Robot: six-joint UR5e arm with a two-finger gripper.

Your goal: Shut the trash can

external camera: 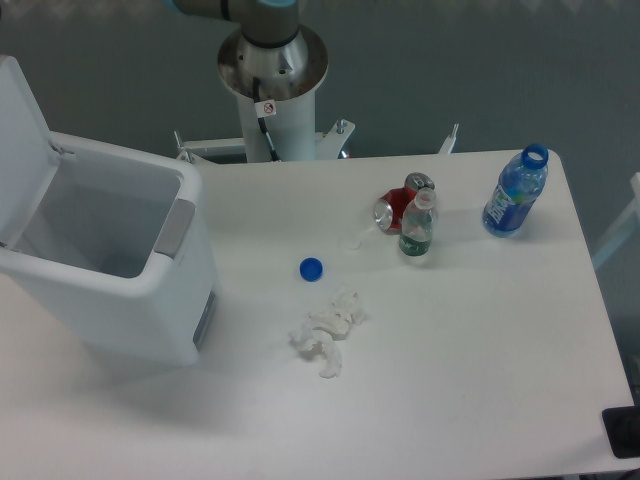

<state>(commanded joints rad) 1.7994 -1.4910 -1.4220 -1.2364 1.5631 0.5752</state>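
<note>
The trash can (150, 290) is a large white boxy bin at the left of the table. Its flat white lid (20, 140) stands open, hinged up at the far left side. The inside of the bin shows and looks empty. A grey latch (175, 226) sits on the rim facing the table's middle. Only the arm's base column (272, 90) shows at the top. The gripper is out of view.
A blue bottle cap (311, 268) and a crumpled white tissue (327, 330) lie mid-table. A red can (400, 203) lies on its side by a small clear bottle (417, 228). A blue bottle without cap (516, 192) stands at the right.
</note>
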